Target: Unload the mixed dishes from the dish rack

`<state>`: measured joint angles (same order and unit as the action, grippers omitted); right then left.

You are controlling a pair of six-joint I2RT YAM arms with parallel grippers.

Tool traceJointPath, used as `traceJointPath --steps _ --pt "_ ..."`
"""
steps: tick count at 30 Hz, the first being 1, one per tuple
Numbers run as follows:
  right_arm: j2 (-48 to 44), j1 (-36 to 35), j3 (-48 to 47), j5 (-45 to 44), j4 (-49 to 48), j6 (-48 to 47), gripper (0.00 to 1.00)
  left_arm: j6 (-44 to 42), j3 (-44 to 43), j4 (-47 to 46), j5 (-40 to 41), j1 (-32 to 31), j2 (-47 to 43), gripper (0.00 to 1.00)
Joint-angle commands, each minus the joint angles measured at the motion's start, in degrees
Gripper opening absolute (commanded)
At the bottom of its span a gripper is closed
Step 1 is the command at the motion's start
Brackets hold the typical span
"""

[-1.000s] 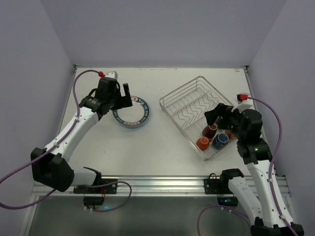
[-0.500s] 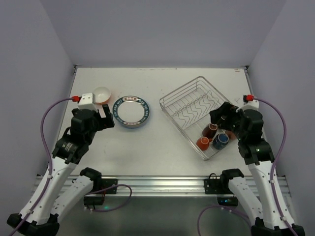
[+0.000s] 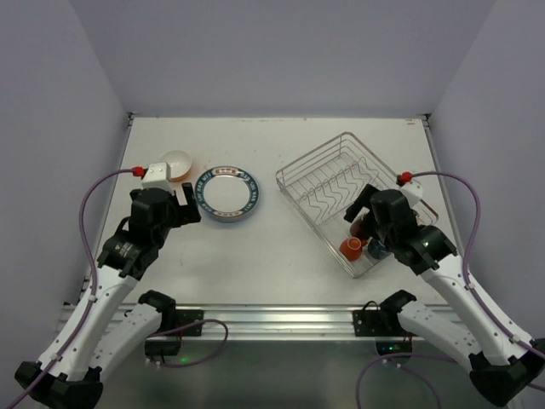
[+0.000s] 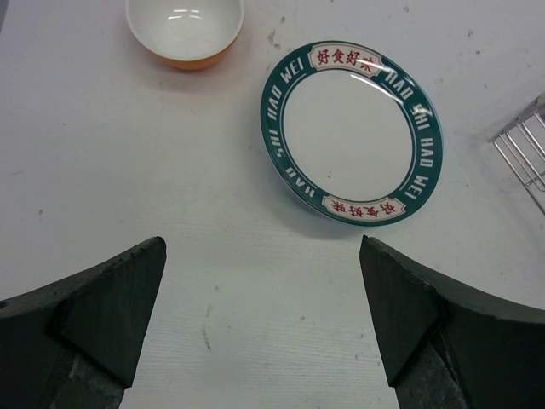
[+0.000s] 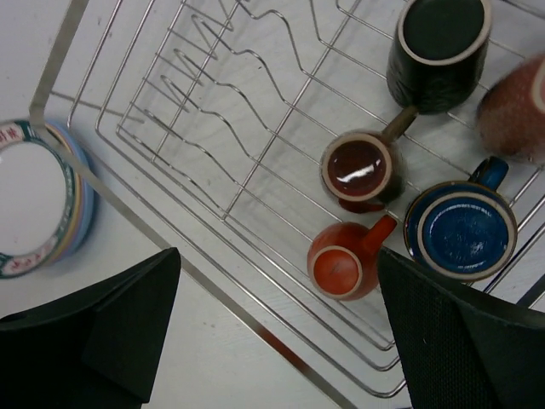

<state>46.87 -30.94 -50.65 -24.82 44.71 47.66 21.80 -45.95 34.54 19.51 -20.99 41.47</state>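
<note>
Mugs (image 5: 358, 170) are waiting in the dish rack (image 3: 328, 189) as the open, empty right gripper (image 5: 277, 264) is swinging over them, the open left gripper (image 4: 262, 256) having backed off the unloaded bowl (image 4: 183, 25) and plates (image 4: 351, 128).

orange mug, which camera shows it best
The right wrist view: the orange mug sits large and unobstructed in the rack. The top view shows it small; the left wrist view misses it.
</note>
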Motion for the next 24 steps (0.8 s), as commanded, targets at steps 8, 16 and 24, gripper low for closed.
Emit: traceJointPath --steps 8,16,24 --pt "-10.5 -0.3 3.6 -6.0 9.1 33.5 0.99 0.0 -0.2 -2.6 0.4 0.3 -1.5 1.00" --pt "3.1 -1.5 -1.2 -3.0 17.4 38.5 0.99 0.3 -0.3 -2.0 1.7 0.3 -0.9 1.00" --pt "9.5 -2.3 1.7 -4.4 11.3 38.4 0.97 0.4 -0.2 -2.0 1.4 0.2 -0.6 1.00"
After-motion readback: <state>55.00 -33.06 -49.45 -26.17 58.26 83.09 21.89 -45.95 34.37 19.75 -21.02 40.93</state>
